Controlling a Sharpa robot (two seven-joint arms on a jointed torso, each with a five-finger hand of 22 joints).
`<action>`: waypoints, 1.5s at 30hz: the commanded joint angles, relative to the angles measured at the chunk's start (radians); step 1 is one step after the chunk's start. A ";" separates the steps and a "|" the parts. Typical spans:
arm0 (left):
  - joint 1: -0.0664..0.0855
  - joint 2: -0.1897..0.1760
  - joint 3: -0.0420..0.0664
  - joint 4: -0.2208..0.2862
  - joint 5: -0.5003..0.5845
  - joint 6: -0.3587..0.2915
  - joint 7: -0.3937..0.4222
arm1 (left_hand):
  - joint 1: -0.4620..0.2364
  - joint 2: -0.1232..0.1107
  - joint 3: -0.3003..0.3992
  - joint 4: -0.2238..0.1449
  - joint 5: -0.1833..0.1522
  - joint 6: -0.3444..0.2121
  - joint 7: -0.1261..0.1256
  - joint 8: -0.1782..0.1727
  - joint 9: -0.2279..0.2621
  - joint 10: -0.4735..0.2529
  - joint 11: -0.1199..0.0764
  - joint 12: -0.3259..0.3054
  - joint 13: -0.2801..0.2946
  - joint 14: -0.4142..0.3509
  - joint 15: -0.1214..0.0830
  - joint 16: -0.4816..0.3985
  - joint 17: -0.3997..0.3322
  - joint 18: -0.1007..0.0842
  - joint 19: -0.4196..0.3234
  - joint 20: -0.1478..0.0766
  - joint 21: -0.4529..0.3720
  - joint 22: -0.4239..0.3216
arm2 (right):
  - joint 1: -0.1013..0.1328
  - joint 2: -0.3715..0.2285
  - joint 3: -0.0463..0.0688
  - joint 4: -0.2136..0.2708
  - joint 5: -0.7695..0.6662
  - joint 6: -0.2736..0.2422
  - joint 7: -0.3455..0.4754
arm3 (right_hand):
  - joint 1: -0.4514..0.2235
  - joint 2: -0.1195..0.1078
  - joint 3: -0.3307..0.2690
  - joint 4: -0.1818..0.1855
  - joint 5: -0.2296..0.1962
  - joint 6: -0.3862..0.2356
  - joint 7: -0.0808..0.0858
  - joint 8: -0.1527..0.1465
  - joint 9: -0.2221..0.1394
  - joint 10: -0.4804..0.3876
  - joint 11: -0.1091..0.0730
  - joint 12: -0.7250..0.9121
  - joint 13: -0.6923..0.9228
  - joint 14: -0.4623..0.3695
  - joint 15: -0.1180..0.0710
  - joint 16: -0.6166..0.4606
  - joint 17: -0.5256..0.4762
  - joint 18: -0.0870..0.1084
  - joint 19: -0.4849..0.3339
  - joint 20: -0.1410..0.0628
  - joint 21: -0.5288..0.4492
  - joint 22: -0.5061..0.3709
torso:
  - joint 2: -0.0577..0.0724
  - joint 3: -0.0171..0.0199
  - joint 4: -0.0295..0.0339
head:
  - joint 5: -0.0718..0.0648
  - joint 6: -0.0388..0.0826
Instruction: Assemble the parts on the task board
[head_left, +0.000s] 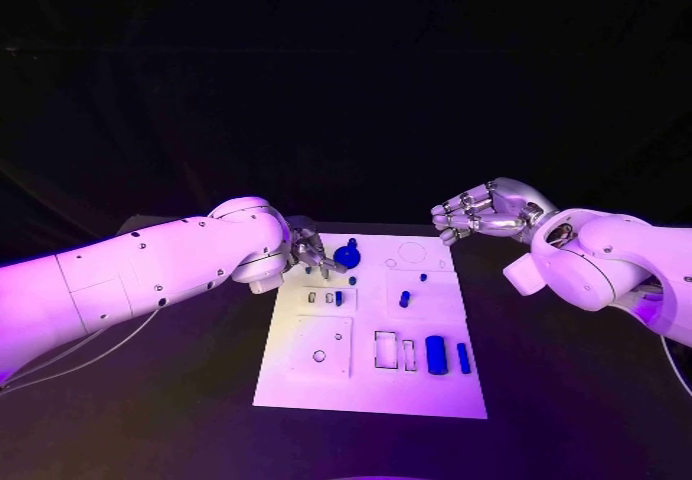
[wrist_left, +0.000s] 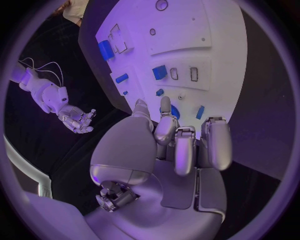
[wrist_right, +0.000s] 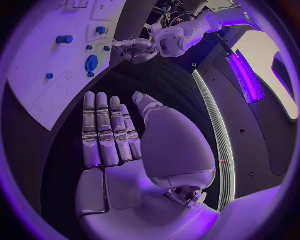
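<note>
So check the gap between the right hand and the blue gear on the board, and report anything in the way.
Nothing visible blocks it. The right hand hovers off the task board at its far right corner, empty and fingers apart. The blue gear sits near the far left, right beside the left hand, which crowds that side.

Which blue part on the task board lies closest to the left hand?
The round blue gear at the board's far end, right beside the left hand; the other blue parts lie nearer the robot.
</note>
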 joint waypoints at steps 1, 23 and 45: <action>0.002 0.019 -0.003 -0.014 -0.027 0.094 -0.059 | -0.018 -0.001 -0.010 -0.001 -0.002 -0.009 -0.002 0.009 0.013 0.005 0.000 0.005 0.004 0.094 -0.006 0.004 0.234 -0.007 0.004 0.001 0.003 0.002 | 0.000 0.001 0.000 -0.002 -0.019 0.011 0.022 | -0.008 0.000 -0.003 -0.008 0.007 -0.001 0.007 -0.007 -0.001 0.000 0.006 -0.006 -0.012 -0.006 0.003 -0.003 -0.017 0.006 0.004 0.005 -0.017 -0.022 | 0.001 -0.0015 -0.0006 | -0.001 -0.004; 0.001 0.093 -0.014 -0.076 -0.029 0.172 -0.079 | -0.032 0.004 -0.015 -0.003 0.000 -0.017 -0.003 0.018 0.038 -0.002 -0.001 -0.003 -0.003 0.094 -0.006 0.004 0.233 -0.008 0.005 0.002 0.008 0.011 | -0.001 0.009 -0.002 -0.007 -0.019 -0.013 0.026 | -0.015 -0.002 -0.016 -0.018 0.040 -0.016 0.021 -0.010 -0.002 -0.013 0.018 -0.013 -0.038 -0.020 0.012 -0.004 -0.065 0.006 0.019 0.013 -0.056 -0.081 | 0.001 -0.0011 0.0006 | -0.003 -0.020; -0.003 0.111 -0.021 -0.093 -0.030 0.192 -0.076 | -0.002 0.019 0.003 -0.004 0.001 -0.035 -0.002 0.027 0.076 -0.013 0.000 -0.016 -0.013 0.094 -0.005 0.003 0.232 -0.008 0.001 0.003 0.009 0.010 | -0.002 0.012 -0.003 -0.012 -0.025 -0.010 0.022 | -0.019 -0.002 -0.024 -0.022 0.054 -0.021 0.024 -0.009 -0.002 -0.021 0.021 -0.014 -0.040 -0.027 0.016 -0.003 -0.080 0.006 0.020 0.017 -0.068 -0.100 | 0.001 0.0000 0.0008 | -0.005 -0.033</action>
